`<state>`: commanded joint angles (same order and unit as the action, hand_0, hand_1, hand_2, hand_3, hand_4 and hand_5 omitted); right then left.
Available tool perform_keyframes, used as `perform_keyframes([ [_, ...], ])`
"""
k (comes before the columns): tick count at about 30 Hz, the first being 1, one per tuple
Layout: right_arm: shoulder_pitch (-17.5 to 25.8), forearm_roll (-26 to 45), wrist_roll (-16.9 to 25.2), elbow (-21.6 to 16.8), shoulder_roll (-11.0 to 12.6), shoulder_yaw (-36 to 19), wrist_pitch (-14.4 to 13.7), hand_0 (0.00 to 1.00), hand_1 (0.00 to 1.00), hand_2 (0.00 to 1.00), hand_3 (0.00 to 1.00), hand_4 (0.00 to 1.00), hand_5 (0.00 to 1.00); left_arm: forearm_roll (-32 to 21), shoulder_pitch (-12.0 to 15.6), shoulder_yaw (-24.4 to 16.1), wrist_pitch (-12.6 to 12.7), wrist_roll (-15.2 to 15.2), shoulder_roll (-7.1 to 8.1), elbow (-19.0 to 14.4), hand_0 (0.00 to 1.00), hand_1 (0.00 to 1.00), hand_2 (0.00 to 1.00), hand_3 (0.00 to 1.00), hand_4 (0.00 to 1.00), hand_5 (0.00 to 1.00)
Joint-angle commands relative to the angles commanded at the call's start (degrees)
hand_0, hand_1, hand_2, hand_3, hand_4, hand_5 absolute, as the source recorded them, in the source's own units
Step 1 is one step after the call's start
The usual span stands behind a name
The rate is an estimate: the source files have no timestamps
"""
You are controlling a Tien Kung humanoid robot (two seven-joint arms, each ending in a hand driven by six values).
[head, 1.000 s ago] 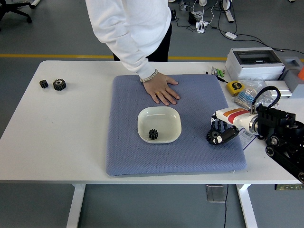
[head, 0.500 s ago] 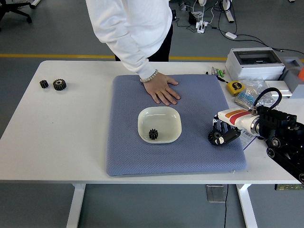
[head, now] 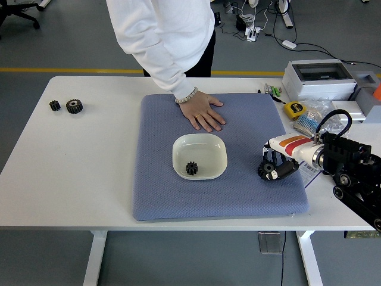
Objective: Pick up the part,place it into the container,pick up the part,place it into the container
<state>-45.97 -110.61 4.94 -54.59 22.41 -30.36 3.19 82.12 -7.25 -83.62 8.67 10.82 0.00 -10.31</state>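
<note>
Near the worktop's left edge we see two gears (head: 67, 106). At mid-mat, a small gear (head: 191, 168) lies in the white bowl (head: 200, 143). By the mat's right edge, our right hand (head: 277, 166) seems curled on a dark part (head: 271, 171).

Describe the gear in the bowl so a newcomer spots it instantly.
Start at the blue-grey mat covering the middle of the white table. Near its centre sits a white bowl, just below a person's hand. The small black gear lies inside it; two other gears sit far left on bare table.
</note>
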Motion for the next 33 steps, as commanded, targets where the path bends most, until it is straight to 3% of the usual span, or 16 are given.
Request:
perform_keyframes([
  [1, 0.00, -0.03, 0.18, -0.17, 0.01, -0.04, -0.34, 0.068, 0.221, 0.330, 0.475, 0.872, 0.309, 0.04, 0.02, -0.02, 0.01, 0.01, 0.00, 0.00, 0.690, 0.680, 0.676, 0.571, 0.621, 0.539],
  [8, 0.00, -0.14, 1.44, -1.41, 0.01, -0.62, -2.50, 0.066, 0.211, 0.313, 0.473, 0.883, 0.298, 0.16, 0.12, 0.04, -0.01, 0.04, 0.00, 0.00, 0.689, 0.681, 0.673, 0.571, 0.622, 0.541],
  [22, -1.44, -0.13, 1.61, -3.94, -1.03, -1.59, -3.29, 0.060, 0.206, 0.310, 0.471, 0.879, 0.303, -0.22, -0.13, 0.49, -0.07, -0.06, 0.25, 0.00, 0.689, 0.679, 0.674, 0.571, 0.620, 0.539],
  [28, -3.21, -0.03, 1.34, -5.89, -2.74, -1.80, -3.61, 0.066, 0.209, 0.311, 0.476, 0.857, 0.265, -0.17, -0.35, 0.39, -0.07, -0.05, 0.32, 0.00, 0.689, 0.679, 0.675, 0.571, 0.620, 0.539],
  [33, -4.40, 0.10, 0.71, -4.68, -6.27, -2.96, -3.78, 0.066, 0.208, 0.308, 0.477, 0.852, 0.268, -0.33, -0.37, 0.50, 0.00, -0.05, 0.29, 0.00, 0.689, 0.678, 0.676, 0.571, 0.620, 0.539],
])
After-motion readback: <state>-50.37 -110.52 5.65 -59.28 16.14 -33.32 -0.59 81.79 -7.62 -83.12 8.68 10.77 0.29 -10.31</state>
